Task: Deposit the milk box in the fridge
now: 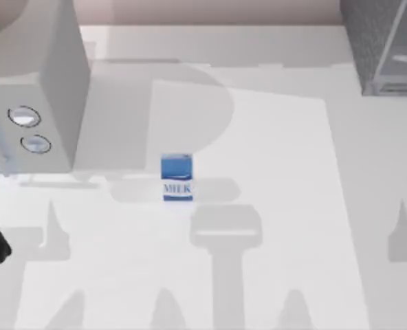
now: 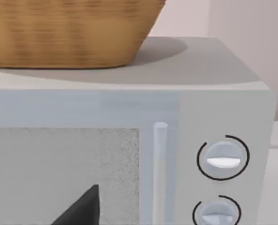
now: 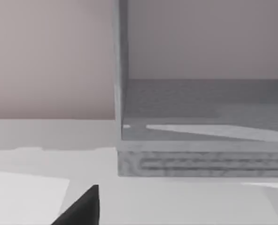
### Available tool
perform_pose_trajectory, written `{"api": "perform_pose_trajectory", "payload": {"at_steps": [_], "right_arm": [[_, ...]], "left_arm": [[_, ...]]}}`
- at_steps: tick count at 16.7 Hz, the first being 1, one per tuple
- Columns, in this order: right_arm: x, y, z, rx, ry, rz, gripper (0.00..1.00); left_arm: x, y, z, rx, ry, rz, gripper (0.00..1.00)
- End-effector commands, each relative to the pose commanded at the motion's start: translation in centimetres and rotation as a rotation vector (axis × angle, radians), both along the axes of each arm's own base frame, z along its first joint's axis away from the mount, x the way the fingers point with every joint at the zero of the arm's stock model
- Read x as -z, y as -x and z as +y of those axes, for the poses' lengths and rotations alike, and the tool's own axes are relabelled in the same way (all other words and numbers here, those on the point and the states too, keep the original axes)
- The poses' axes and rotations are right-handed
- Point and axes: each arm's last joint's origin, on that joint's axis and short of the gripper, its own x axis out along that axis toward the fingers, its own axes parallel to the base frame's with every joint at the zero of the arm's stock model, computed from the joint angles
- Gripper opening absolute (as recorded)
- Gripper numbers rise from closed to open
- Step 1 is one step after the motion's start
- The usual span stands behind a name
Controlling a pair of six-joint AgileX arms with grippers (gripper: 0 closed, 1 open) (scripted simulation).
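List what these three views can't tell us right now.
- Left gripper: wrist view's edge cuts it to one dark tip; open or shut unknown.
- Right gripper: same.
- Fridge: top view's corner crops it; height and door unseen.
- Basket on the microwave: wrist view's edge crops it; contents unseen.
- Milk box: back hidden.

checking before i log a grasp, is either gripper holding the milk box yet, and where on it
Nothing is held. The milk box stands upright and alone on the table, with no gripper at it.

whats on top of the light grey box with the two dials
A woven basket sits on top of the light grey box, seen from the left wrist view. Its inside is out of sight, so any contents can't be told.
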Motion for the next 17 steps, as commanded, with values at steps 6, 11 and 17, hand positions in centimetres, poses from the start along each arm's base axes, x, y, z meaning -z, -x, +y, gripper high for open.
{"api": "perform_pose_trajectory", "payload": {"at_steps": [6,11,17], "right_arm": [[-2.8,-0.1,0.6,-0.006,-0.022,-0.056,1.0],[-6.9,-3.0,2.8,-0.03,-0.066,0.001,1.0],[-8.0,-8.9,8.1,-0.029,-0.067,0.138,1.0]], "left_arm": [[0.0,0.0,0.0,0.0,0.0,0.0,1.0],[0.0,0.0,0.0,0.0,0.0,0.0,1.0],[0.0,0.0,0.0,0.0,0.0,0.0,1.0]]}}
